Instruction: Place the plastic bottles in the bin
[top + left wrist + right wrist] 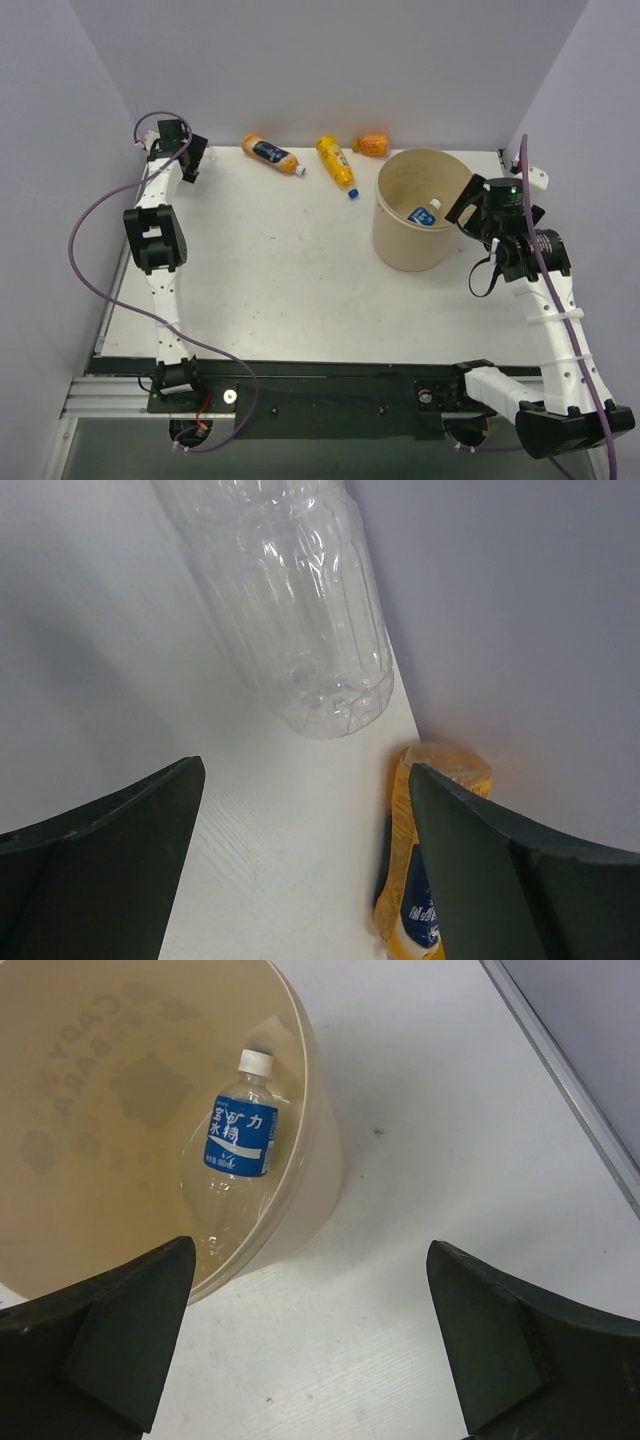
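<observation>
The tan bin [396, 243] stands right of centre; a clear bottle with a blue label [424, 212] lies inside it, also in the right wrist view [240, 1135]. An orange-yellow bottle with a dark label [272, 154], a yellow bottle with a blue cap [336, 163] and a squat orange bottle [372, 145] lie along the back wall. My left gripper [195, 158] is open and empty at the far left corner. Its view shows a plain clear bottle [300, 620] ahead and the orange-yellow bottle [425, 860] by the right finger. My right gripper [465, 205] is open and empty beside the bin's right rim [325, 1170].
The grey back wall [520, 630] runs just behind the bottles. The table's right edge strip [570, 1070] lies close to the bin. Purple cables [90, 220] loop off the left arm.
</observation>
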Robot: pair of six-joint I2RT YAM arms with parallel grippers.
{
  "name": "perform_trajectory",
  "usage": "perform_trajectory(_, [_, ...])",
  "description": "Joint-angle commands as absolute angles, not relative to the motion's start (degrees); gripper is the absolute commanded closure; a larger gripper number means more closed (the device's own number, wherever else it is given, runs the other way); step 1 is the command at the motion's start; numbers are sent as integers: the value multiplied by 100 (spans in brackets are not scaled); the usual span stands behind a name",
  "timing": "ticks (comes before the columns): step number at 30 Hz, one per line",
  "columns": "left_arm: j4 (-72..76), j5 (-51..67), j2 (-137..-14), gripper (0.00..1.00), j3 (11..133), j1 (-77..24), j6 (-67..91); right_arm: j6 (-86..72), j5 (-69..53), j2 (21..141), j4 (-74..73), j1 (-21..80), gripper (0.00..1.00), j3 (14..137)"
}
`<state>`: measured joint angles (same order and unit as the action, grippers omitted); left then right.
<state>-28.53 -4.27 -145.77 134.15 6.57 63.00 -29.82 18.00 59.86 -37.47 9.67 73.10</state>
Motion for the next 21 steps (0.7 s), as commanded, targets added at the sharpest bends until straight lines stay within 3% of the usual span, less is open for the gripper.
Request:
perform_trajectory(1, [-2033, -545, -14581, 6, 13229, 747, 6635, -2839, 1943, 6091, -3682, 1011, 6, 7594])
perform_trajectory(21, [-906, -492, -15416, 6, 13466, 879, 7321, -2900, 1775, 6539, -3700, 1037, 5, 7708])
